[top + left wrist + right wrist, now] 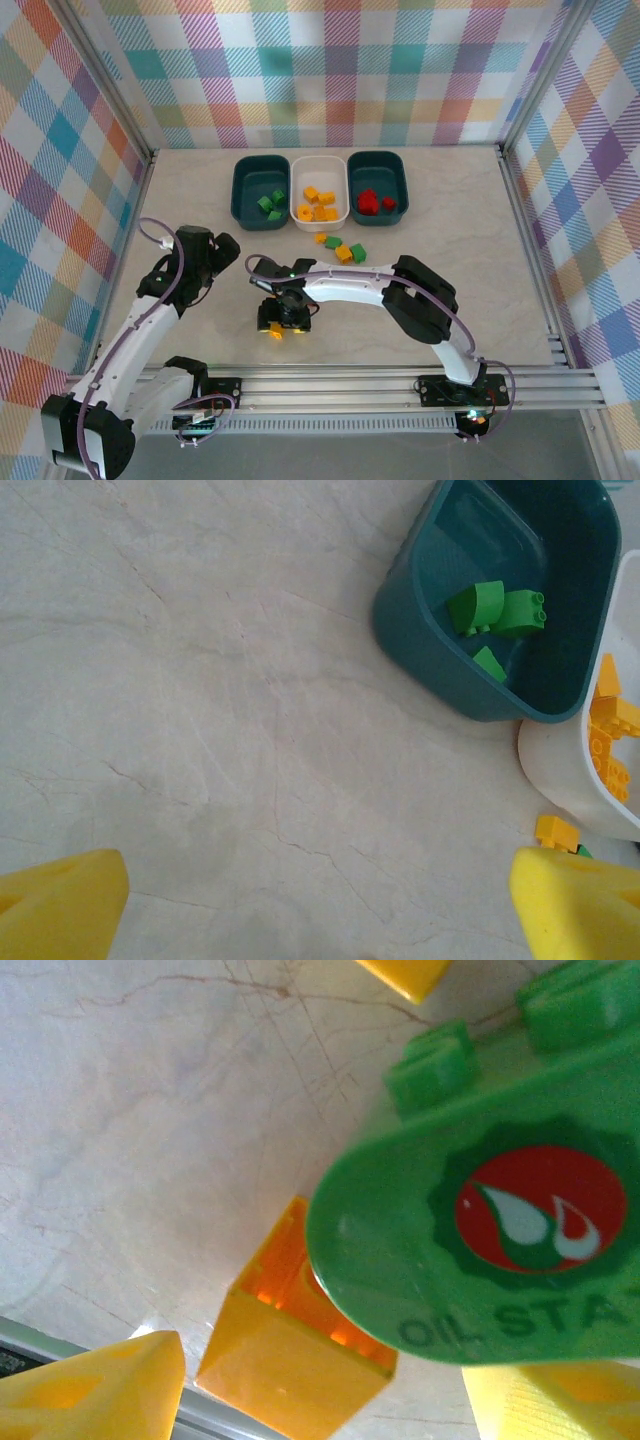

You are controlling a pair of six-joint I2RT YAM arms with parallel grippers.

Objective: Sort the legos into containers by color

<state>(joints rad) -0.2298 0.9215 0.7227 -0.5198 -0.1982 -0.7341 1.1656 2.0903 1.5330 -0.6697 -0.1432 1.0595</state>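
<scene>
The legos are partly sorted: green bricks [270, 203] lie in the left dark teal tub [250, 178], yellow-orange bricks [318, 206] in the white tub [319, 168] beside it, and red bricks [375, 201] in the right dark teal tub [388, 170]. The three tubs stand side by side at the far middle of the worktop [480, 260]. Four loose bricks [344, 250], two orange and two green, sit just in front of the white tub. The worktop is pale and marbled, walled by bright plaid cloth [330, 70] on a metal frame. At my right tool [325, 1390] an orange brick [290, 1370] lies hollow side up beside a green sign piece [480, 1220] with a red drop emblem and cut-off lettering. The piece hides part of one finger, so I cannot tell whether they touch. Those jaws stand partly apart around the orange brick, with a gap showing on one side. My left tool [320, 910] gapes wide over bare worktop, holding nothing.
</scene>
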